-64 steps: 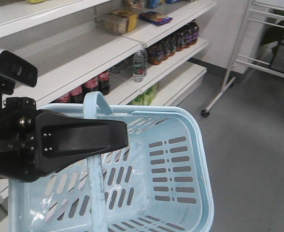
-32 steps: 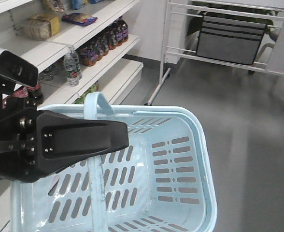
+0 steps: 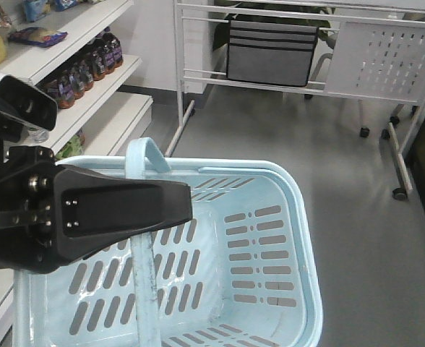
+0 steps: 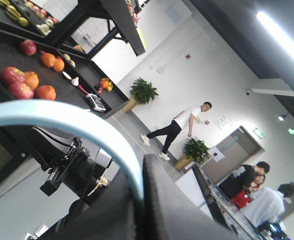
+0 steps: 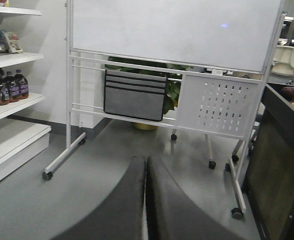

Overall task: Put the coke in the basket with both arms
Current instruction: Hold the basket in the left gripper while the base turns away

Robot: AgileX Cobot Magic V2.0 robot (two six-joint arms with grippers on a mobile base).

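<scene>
Fingers, left: my left gripper (image 3: 185, 206) has its fingers (image 4: 174, 210) clamped on the handle (image 3: 144, 155) of the basket (image 3: 227, 165). The wrist view shows the pale strip running in between them.
Fingers, right: my right gripper (image 5: 146, 160) is pressed together on nothing and points at a whiteboard stand (image 5: 172, 35).
Coke: I can't find it in any view. The basket looks bare inside, and the shelf bottles (image 3: 97, 56) are dark with purple labels, so not mine.
Handling, my guess: a coke should be rigid, smooth and slippery, with some heft if full. A loose pinch would let it slide.
Where to hold: around the middle of the body, squarely across, away from the top.
Basket: light, stiff plastic. Hung from one handle, I expect it to tip when weight lands off-centre.
</scene>
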